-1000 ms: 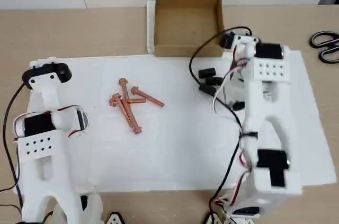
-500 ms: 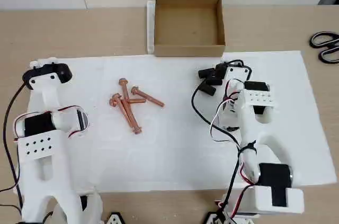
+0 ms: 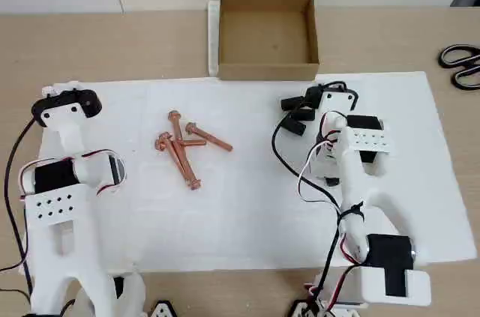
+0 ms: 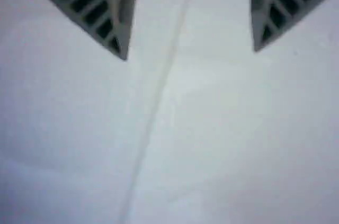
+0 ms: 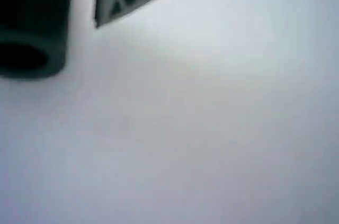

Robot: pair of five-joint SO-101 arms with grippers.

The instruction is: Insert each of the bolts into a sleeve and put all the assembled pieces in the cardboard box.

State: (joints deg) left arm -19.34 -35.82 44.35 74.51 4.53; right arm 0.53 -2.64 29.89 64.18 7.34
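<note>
Several copper bolts (image 3: 184,148) lie in a loose pile on the white sheet (image 3: 247,212), left of centre. Three black sleeves (image 3: 297,114) lie near the sheet's far right part. My right gripper (image 3: 321,100) sits low just beside them; in the right wrist view one black sleeve (image 5: 33,25) lies close by, its bore facing the camera. My left gripper (image 3: 66,103) stays at the sheet's left edge, far from the bolts; its fingers (image 4: 114,15) stand wide apart over bare sheet, holding nothing. The cardboard box (image 3: 311,36) stands beyond the sheet.
Black scissors (image 3: 459,64) lie on the wooden table at the far right. The right arm's black cable (image 3: 281,148) loops over the sheet between sleeves and arm base. Bare sheet stretches between the bolts and the sleeves.
The right arm has pulled back from the box's corner and lowered its gripper beside the black sleeves. The left arm, bolts and sleeves have not moved.
</note>
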